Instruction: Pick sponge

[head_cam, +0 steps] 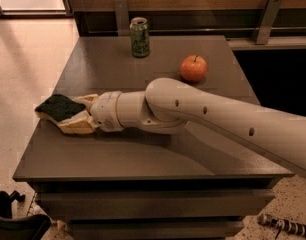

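The sponge (58, 107), with a dark green top and pale yellow foam, lies at the left edge of the dark table (143, 159). Its left end reaches the table's rim. My gripper (69, 113) comes in from the right, low over the table top. One pale yellow finger (75, 127) lies along the sponge's near side and the other finger (86, 99) along its far side. Both fingers touch the sponge and are closed on it.
A green soda can (139, 37) stands at the back of the table. A red apple (193, 68) sits to its right, behind my arm (208, 119). The floor drops away left of the table. A dark object (13, 219) sits on the floor at the bottom left.
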You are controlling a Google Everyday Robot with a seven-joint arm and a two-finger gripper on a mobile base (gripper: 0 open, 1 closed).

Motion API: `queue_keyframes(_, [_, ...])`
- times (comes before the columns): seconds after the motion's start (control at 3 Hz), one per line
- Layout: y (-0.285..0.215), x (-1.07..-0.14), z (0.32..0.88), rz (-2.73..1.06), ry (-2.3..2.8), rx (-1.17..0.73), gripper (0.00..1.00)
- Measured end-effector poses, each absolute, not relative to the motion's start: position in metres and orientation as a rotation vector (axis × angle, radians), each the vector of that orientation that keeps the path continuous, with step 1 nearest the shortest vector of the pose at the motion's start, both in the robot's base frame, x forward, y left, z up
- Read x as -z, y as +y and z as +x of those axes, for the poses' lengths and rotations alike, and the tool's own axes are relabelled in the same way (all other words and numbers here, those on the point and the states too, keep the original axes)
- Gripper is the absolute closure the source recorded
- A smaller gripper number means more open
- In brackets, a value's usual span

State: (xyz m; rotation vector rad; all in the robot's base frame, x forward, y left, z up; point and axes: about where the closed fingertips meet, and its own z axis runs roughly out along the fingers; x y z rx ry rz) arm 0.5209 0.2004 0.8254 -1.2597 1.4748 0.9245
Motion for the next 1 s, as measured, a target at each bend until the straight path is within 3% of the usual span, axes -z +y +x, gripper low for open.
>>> queue_keyframes(1.0, [0.170,-0.928,0.521,-1.423,1.490,-0.822,1.00])
